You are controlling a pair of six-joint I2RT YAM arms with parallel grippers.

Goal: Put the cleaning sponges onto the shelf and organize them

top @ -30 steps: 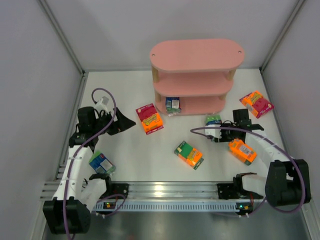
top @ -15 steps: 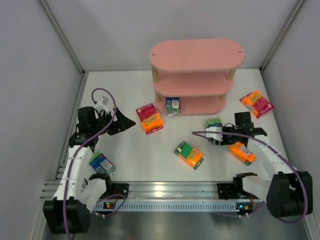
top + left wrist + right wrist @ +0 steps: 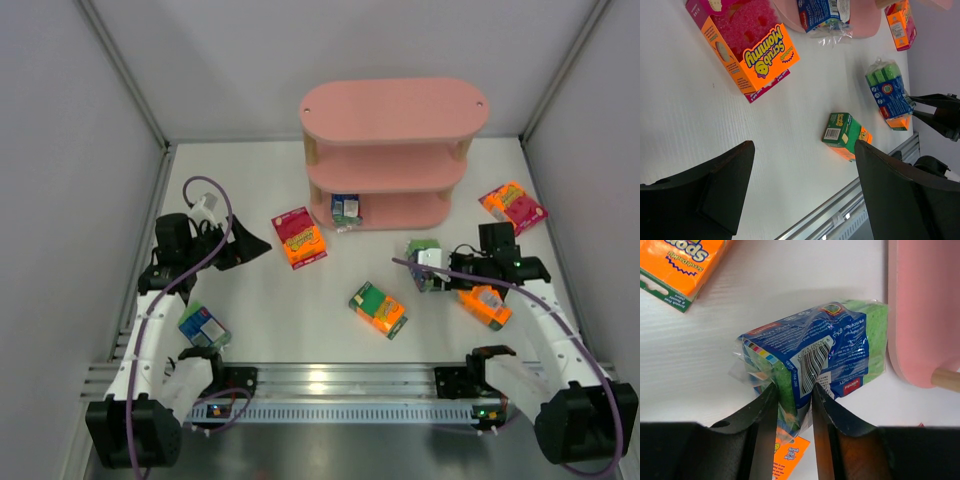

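Observation:
The pink shelf [image 3: 392,150] stands at the back, with one blue sponge pack [image 3: 346,209] on its lowest board. My right gripper [image 3: 792,390] is shut on the end of a blue-and-green wrapped sponge pack [image 3: 832,347], which sits just in front of the shelf's right end [image 3: 424,262]. My left gripper [image 3: 247,246] hangs open at the left, holding nothing. In front of it lie an orange-and-magenta pack [image 3: 747,45] and a green-and-orange pack [image 3: 845,134].
An orange pack [image 3: 486,304] lies under my right arm. Another orange-and-magenta pack [image 3: 513,208] lies at the right beside the shelf. A blue pack [image 3: 203,326] rests by the left arm's base. Grey walls close in both sides, and a metal rail [image 3: 340,385] runs along the near edge.
My right jaws have closed on the blue-and-green pack and drawn it a little away from the shelf, toward the near edge. The left arm has not moved.

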